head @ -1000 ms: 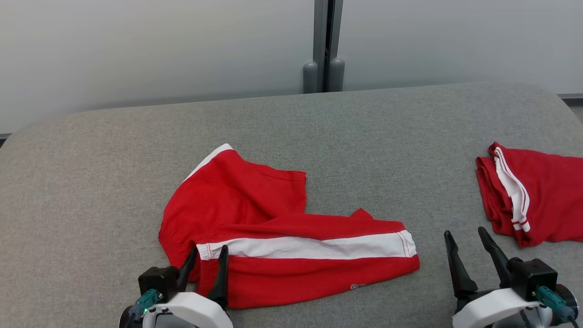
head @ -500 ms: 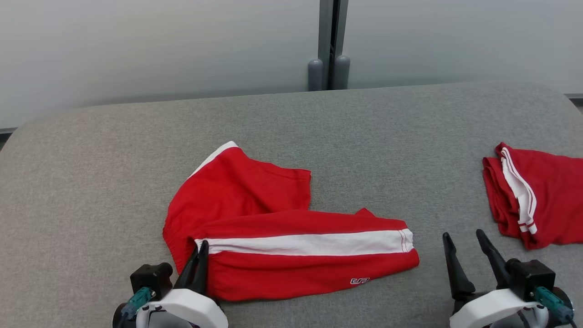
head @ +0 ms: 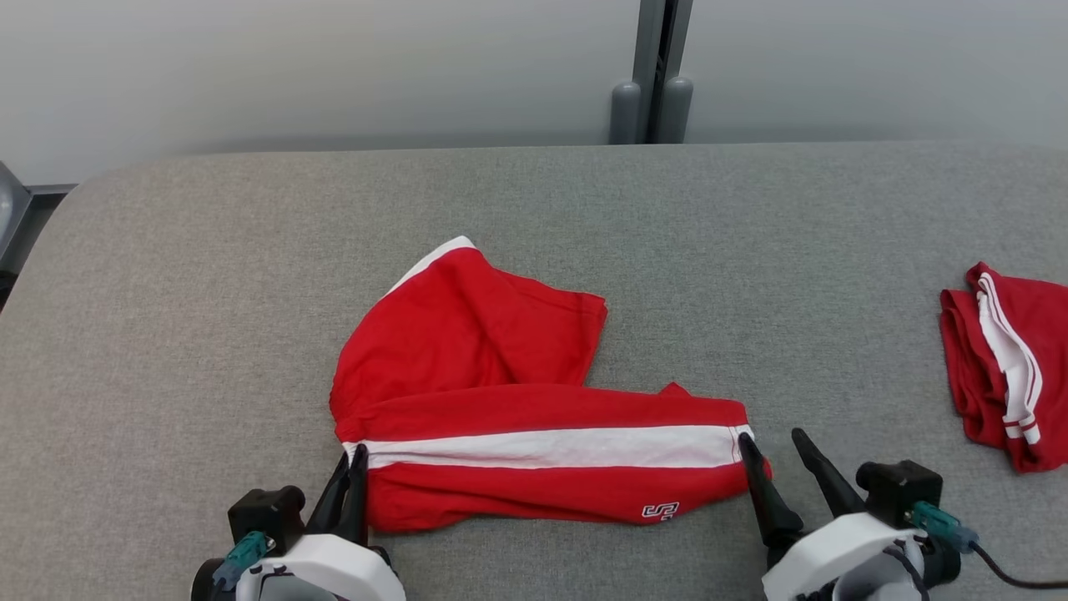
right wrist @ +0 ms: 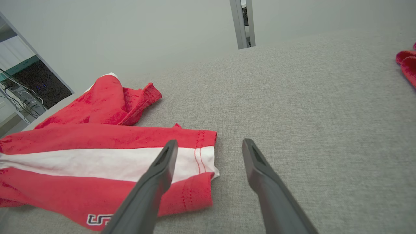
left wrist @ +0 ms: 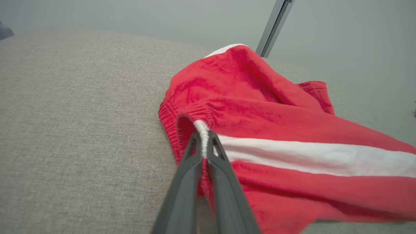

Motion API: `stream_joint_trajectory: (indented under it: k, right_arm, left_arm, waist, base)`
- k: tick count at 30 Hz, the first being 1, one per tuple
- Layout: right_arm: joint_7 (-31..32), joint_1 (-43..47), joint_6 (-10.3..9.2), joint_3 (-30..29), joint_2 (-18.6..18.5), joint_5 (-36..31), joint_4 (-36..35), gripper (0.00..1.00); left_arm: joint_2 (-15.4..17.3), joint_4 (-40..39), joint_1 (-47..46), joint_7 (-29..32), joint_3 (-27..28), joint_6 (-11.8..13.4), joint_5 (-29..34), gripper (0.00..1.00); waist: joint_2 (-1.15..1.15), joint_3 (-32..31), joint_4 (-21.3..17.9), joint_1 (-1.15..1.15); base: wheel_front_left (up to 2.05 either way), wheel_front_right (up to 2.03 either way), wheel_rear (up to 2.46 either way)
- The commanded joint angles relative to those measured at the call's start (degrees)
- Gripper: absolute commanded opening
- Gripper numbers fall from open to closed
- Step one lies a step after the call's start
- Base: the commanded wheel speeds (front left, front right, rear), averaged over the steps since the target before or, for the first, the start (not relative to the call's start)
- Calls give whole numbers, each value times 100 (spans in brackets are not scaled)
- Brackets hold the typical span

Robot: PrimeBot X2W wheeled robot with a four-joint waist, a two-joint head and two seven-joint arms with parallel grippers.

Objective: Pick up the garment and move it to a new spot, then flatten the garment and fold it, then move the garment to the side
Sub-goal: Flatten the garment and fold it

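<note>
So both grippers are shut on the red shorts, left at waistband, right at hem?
No: the right wrist view shows the right gripper open at the hem of the red shorts; the left gripper is shut on the waistband.

Logo (head: 659, 510): small white outline letters on the red shorts (head: 467, 351), below the white stripe (head: 551, 446).
Reading: maybe "US", unsure.

Folded red cloth (head: 968, 384) lies on grey tabletop (head: 209, 292).
</note>
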Motion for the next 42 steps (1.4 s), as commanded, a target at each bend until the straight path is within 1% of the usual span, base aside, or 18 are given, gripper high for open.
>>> stream_joint_trajectory:
  k: [1, 4, 5, 7, 9, 10, 11, 16, 20, 22, 23, 25, 26, 27, 34, 37, 41, 42]
  right_arm:
    - [-26, -104, -2, 41, -29, 24, 99, 100]
    - [-26, -332, -2, 85, -40, 38, 324, 100]
    - [-26, -482, -2, 194, -29, -2, 630, 98]
    - [-26, -663, -2, 220, -47, -1, 817, 92]
    - [-26, -753, -2, 287, -41, 46, 1001, 79]
    - [-26, -786, -2, 312, -45, 63, 1048, 76]
    - [-26, -792, -2, 348, -46, 81, 1092, 75]
    - [-26, -720, -2, 450, -49, 180, 1182, 76]
    - [-26, -747, -2, 545, -79, 270, 1258, 73]
    - [-26, -799, -2, 575, -97, 314, 1280, 64]
    - [-26, -821, -2, 598, -101, 328, 1296, 53]
    - [-25, -863, -2, 657, -112, 352, 1341, 38]
    - [-23, -887, -2, 684, -128, 349, 1356, 18]
    - [-18, -901, -2, 717, -136, 361, 1371, 0]
    - [-18, -860, -2, 616, -206, 452, 1069, 0]
    - [-18, -832, -2, 568, -227, 543, 836, 0]
    - [-18, -908, -2, 524, -267, 737, 386, 0]
    - [-18, -908, -2, 524, -267, 737, 386, 0]
  left_arm:
    - [27, -18, -94, -25, 1, -33, -8, 0]
    - [26, -26, -132, -25, -27, -35, -27, 0]
    - [28, -28, -150, -25, -60, -33, -46, 0]
    - [28, -26, -176, -25, -91, -27, -55, 0]
    - [29, -27, -210, -25, -116, -24, -81, 0]
    - [27, -33, -222, -25, -125, -18, -91, 0]
    - [28, -36, -225, -25, -133, -10, -93, 0]
    - [28, -50, -199, -25, -109, 21, -116, 0]
    - [28, -53, -204, -25, -117, 15, -135, 0]
    - [28, -51, -236, -25, -128, 9, -145, 0]
    - [28, -49, -253, -25, -136, 4, -150, 0]
    - [28, -39, -276, -25, -149, 2, -147, 0]
    - [28, -32, -272, -25, -150, 0, -149, 0]
    - [28, -26, -264, -25, -148, -4, -146, 0]
    - [32, -73, -235, -25, -30, -12, -44, 0]
    - [29, -187, -310, -25, 28, -68, 41, 0]
    - [34, -377, -492, -25, 121, -205, 299, 0]
    - [34, -377, -492, -25, 121, -205, 299, 0]
  waist:
    - [0, 41, 25, 0]
    - [0, 93, 40, 0]
    - [0, 128, 57, 0]
    - [0, 157, 76, 0]
    - [0, 166, 95, 0]
    - [0, 169, 102, 0]
    - [0, 169, 107, 0]
    - [0, 162, 101, 0]
    - [0, 189, 96, 0]
    - [0, 214, 104, 0]
    - [0, 227, 111, 0]
    - [0, 245, 129, 0]
    - [0, 252, 139, 0]
    - [0, 256, 148, 0]
    - [0, 114, 114, 0]
    - [0, -61, 53, 0]
    - [0, -365, -36, 0]
    - [0, -365, -36, 0]
  base:
    - [0, 0, 0]
    - [0, 0, 0]
    - [0, 0, 0]
    - [0, 0, 0]
    - [0, 0, 0]
    - [0, 0, 0]
    - [0, 0, 0]
    - [0, 0, 0]
    - [0, 0, 0]
    - [0, 0, 0]
    - [0, 0, 0]
    - [0, 0, 0]
    - [0, 0, 0]
    - [0, 0, 0]
    - [0, 0, 0]
    - [0, 0, 0]
    - [0, 0, 0]
    - [0, 0, 0]
